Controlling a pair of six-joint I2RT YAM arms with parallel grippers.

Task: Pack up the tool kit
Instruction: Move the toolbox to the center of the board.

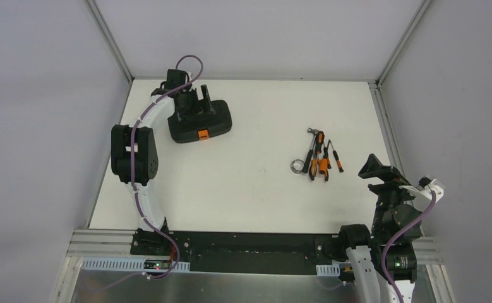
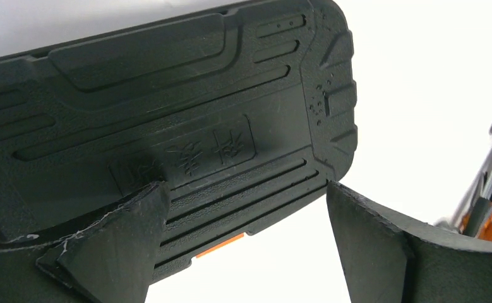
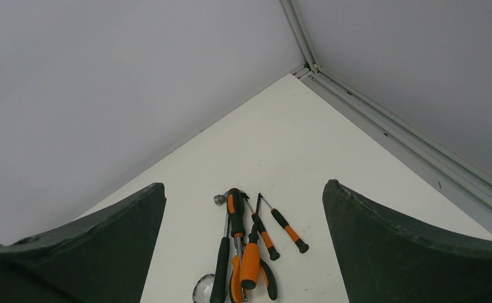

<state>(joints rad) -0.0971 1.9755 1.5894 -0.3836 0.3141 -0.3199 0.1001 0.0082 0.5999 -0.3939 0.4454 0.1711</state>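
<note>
White tabletop — left arm over case

Closed black case far left, orange-black hand tools clustered right

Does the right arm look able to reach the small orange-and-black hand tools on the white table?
Probably yes. The open right gripper faces the orange-and-black hand tools from close by, and nothing stands between them on the white table.
</note>
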